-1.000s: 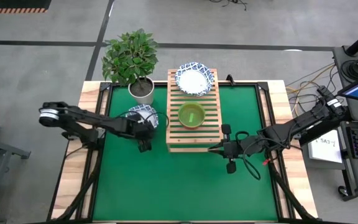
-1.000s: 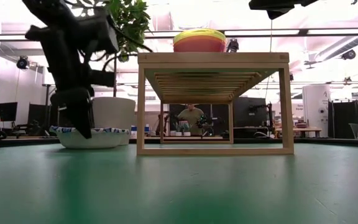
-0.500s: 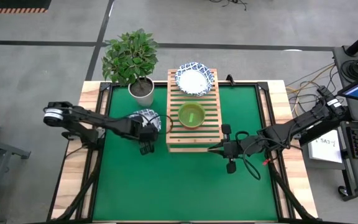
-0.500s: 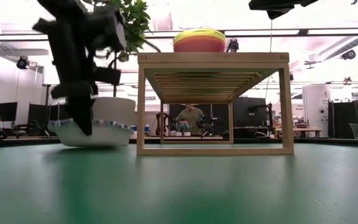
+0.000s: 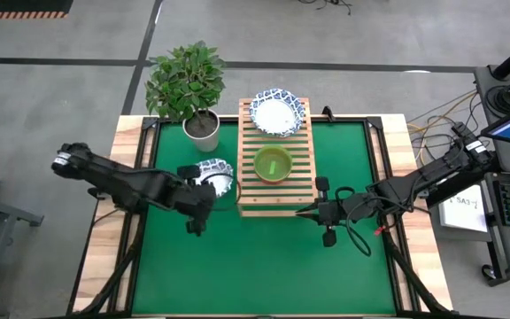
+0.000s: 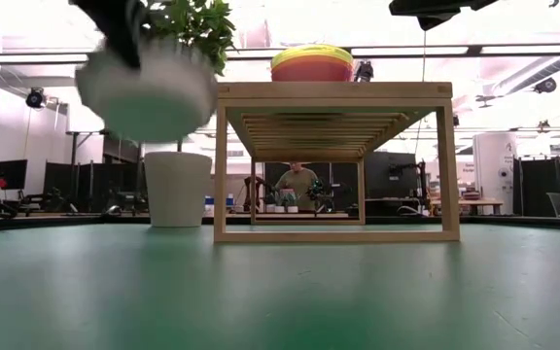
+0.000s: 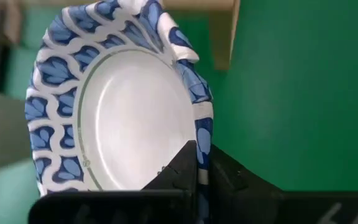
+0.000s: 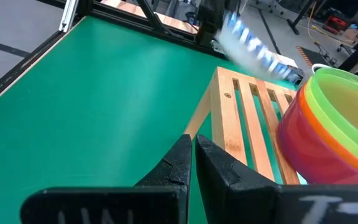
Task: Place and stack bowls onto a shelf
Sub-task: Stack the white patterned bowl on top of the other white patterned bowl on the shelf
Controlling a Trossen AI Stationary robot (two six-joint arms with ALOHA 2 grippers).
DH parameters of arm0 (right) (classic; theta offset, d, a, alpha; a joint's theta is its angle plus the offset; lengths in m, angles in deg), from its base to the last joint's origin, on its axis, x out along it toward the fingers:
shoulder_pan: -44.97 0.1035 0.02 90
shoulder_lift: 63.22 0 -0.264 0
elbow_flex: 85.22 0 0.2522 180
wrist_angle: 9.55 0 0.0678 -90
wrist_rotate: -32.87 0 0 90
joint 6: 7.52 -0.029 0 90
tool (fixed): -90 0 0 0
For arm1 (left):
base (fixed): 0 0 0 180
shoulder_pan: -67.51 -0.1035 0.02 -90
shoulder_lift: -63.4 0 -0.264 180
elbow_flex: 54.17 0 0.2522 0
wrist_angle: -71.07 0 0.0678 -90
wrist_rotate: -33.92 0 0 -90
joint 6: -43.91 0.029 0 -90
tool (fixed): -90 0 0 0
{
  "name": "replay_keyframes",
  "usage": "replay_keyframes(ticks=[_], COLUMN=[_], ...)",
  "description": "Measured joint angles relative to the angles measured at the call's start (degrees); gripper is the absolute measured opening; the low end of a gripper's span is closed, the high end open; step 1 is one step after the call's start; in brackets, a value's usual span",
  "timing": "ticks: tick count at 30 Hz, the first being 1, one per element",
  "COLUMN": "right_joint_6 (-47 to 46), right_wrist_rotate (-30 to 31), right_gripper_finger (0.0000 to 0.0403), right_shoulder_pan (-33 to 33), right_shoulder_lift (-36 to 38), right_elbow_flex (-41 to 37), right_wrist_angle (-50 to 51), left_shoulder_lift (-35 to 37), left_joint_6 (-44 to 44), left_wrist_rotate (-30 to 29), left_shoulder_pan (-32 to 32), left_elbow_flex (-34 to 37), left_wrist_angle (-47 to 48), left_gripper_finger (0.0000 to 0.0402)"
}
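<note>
A white bowl with a blue-patterned rim (image 5: 216,174) hangs in the air left of the light-wood shelf (image 5: 275,197), with my left gripper (image 5: 208,189) shut on it. In the low view the bowl (image 6: 147,92) floats about level with the shelf top (image 6: 333,90). Another blue-rimmed bowl (image 5: 277,113) rests on the shelf's far end. A stack of plain bowls with the green one on top (image 5: 273,164) stands on the middle of the shelf. My right gripper (image 5: 311,213) waits shut above the mat by the shelf's near right corner. My left gripper pinches the bowl's rim (image 7: 202,134) on its near side, one finger (image 7: 180,168) inside the bowl and the other outside the wall. The fingers come from the near left side. The bowl is lifted clear of the table and tilted.
A potted plant (image 5: 187,89) in a white pot (image 6: 178,188) stands at the far left corner of the green mat (image 5: 255,266), close behind the lifted bowl. People and desks show in the room beyond the table.
My left gripper has shut on the rim of the blue-rimmed bowl and gone up with it. The bowl, which sat on the mat by the white pot, first tipped and is now lifted clear to about the height of the shelf top.
</note>
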State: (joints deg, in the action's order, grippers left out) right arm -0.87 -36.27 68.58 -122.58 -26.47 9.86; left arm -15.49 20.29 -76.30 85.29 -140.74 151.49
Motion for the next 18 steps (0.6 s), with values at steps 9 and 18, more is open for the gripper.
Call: replay_keyframes(ticks=[9,18], right_joint_6=[0.0,0.0], right_wrist_rotate=[0.0,-0.1], right_gripper_finger=[0.0013,0.0013], right_shoulder_pan=[0.0,0.0], right_shoulder_lift=[0.0,0.0], right_elbow_flex=[0.0,0.0], right_wrist_angle=[-0.1,-0.1], left_shoulder_lift=[-0.4,-0.8], left_joint_6=[15.2,44.5], left_wrist_rotate=[-12.4,-13.4], left_shoulder_pan=[3.0,-5.8], left_elbow_flex=[-19.0,-19.4], left_wrist_angle=[-3.8,-28.3], left_gripper_finger=[0.0,0.0])
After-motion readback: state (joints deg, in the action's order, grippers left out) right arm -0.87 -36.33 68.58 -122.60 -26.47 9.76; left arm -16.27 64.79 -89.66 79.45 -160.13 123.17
